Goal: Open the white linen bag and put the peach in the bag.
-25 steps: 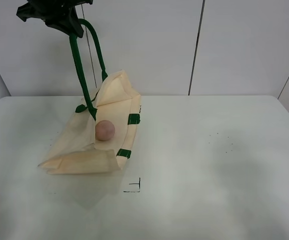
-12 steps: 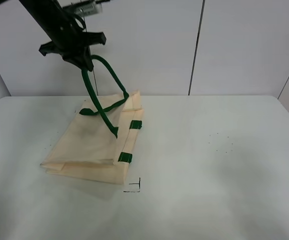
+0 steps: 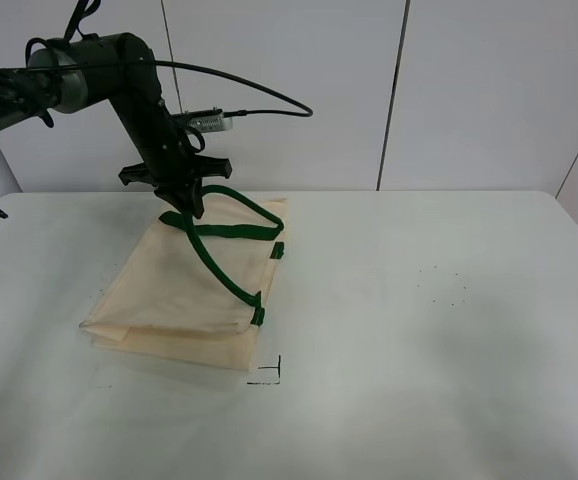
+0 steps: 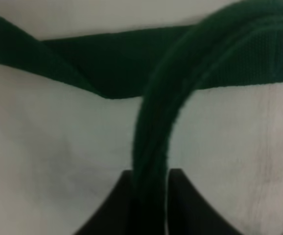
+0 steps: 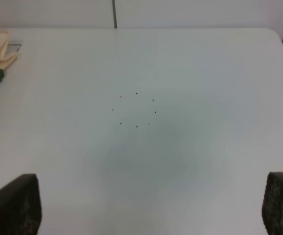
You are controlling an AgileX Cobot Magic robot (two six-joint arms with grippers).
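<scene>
The white linen bag [image 3: 169,290] lies flat on the bench [image 3: 419,400], just behind and to the left of a black corner mark [image 3: 269,372] drawn on the surface. Its near right corner comes almost to that mark. The fabric is folded over along the side nearest the mark, and two small green tabs [image 3: 258,317] sit on the edge facing right.

A green handle [image 3: 231,231] rises off the cloth at the end of the bag farthest from the mark, with its loops trailing back across the fabric toward the tabs. The left end effector [image 3: 184,197] hangs over that far end, closed on the green handle. The left wrist view shows the strap pinched between its two dark fingers [image 4: 183,205], with cream cloth right behind.

The right end effector [image 5: 146,200] stands wide open with nothing between its fingers. It is out of the head camera's view, and its wrist camera looks across bare bench toward a small ring of dots [image 5: 136,110]. A corner of the bag shows at the edge of the right wrist view.
</scene>
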